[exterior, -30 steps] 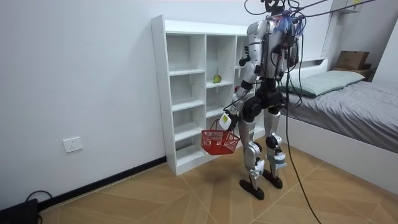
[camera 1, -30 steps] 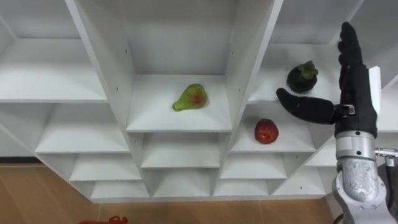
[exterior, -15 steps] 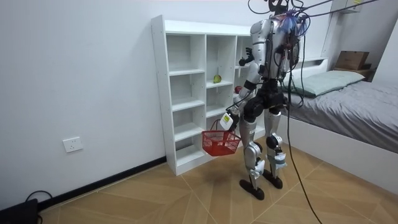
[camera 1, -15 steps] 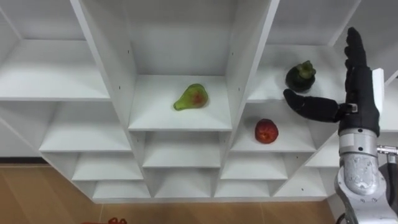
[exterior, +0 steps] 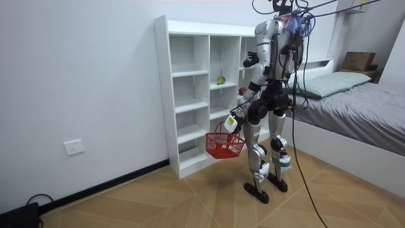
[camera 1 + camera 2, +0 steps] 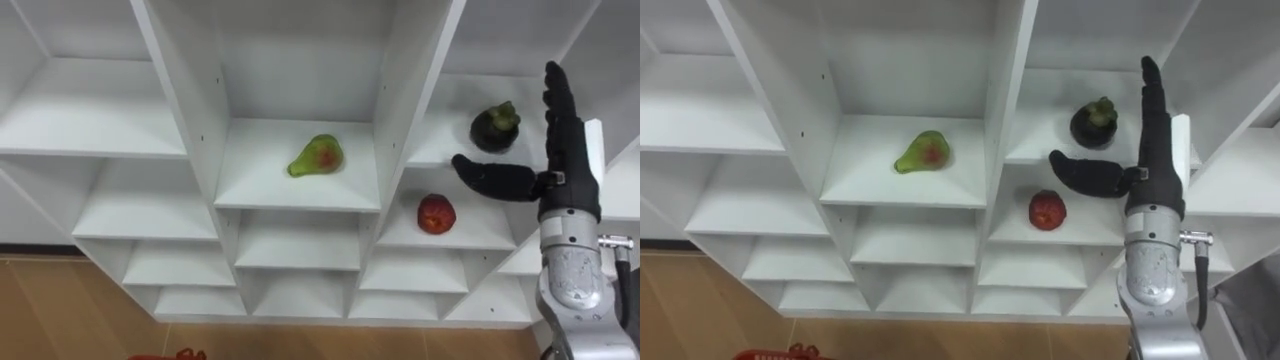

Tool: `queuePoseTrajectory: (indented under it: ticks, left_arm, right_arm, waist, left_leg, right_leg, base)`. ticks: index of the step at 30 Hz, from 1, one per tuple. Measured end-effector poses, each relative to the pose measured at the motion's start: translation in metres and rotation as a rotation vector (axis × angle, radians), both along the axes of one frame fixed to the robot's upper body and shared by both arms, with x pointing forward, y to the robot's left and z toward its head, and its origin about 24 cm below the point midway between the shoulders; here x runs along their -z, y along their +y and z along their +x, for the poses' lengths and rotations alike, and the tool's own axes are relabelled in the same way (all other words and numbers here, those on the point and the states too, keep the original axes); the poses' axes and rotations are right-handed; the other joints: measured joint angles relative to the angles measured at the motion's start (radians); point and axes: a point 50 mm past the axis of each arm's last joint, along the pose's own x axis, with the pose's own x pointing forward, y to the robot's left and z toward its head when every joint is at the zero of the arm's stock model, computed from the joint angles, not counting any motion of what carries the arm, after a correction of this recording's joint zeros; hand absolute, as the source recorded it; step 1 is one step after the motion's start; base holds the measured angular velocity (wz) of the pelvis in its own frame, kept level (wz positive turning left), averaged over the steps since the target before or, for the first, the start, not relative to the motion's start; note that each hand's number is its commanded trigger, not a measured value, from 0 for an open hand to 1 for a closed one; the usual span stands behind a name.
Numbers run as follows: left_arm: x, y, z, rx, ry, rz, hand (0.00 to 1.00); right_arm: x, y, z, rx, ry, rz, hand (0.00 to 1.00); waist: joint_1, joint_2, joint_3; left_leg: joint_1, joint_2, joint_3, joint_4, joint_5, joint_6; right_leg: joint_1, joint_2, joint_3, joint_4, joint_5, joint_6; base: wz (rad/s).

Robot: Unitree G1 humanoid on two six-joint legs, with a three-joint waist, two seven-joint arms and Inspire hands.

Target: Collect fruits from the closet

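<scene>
1. The dark round fruit (image 6: 496,128) sits on a closet (image 6: 100,120) shelf just left of the right hand's (image 6: 568,175) straight, spread fingers (image 6: 556,100), above its outstretched thumb. Whether the hand touches it cannot be told.
2. The red fruit (image 6: 436,213) lies one shelf lower, under the thumb.
3. The green pear (image 6: 318,157) lies well left of the fingers, one compartment over.
4. The left hand (image 5: 230,121), small in the room view, grips the red basket's (image 5: 223,144) handle; the eye views cut off the basket rim at the bottom edge.

plain white wall (image 5: 82,76), a white power socket (image 5: 74,147) low on it above the dark skirting board (image 5: 107,183), the tall white open-fronted shelf unit (image 5: 162,95) against it on a light herringbone wooden floor (image 5: 190,206), and a grey-covered bed (image 5: 367,104) at the room view's right.
</scene>
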Motion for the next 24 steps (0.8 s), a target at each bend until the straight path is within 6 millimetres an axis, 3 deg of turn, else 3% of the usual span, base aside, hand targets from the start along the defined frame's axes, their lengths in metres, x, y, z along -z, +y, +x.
queuePoseTrajectory:
  ticks: [7, 24]
  left_arm:
    - [0.0002, -0.0019, 0.0022, -0.001, -0.006, -0.005, 1.00]
    - [0.0000, -0.0015, -0.0022, -0.003, 0.000, -0.006, 1.00]
  right_arm:
    - [-0.0022, 0.0015, 0.0033, -0.016, -0.004, -0.003, 0.00]
    - [0.0005, 0.0020, 0.0074, -0.039, 0.018, -0.010, 0.00]
  waist:
    - [0.001, 0.001, 0.0031]
    - [0.004, -0.007, -0.0012]
  left_leg:
    - [0.010, 0.000, -0.010, -0.003, 0.000, 0.000]
    - [0.009, 0.000, -0.013, -0.002, 0.001, -0.001]
  right_leg:
    - [0.014, 0.000, -0.013, 0.000, 0.000, 0.000]
    - [0.016, 0.000, -0.025, 0.000, 0.000, 0.000]
  base:
    - [0.03]
    - [0.00]
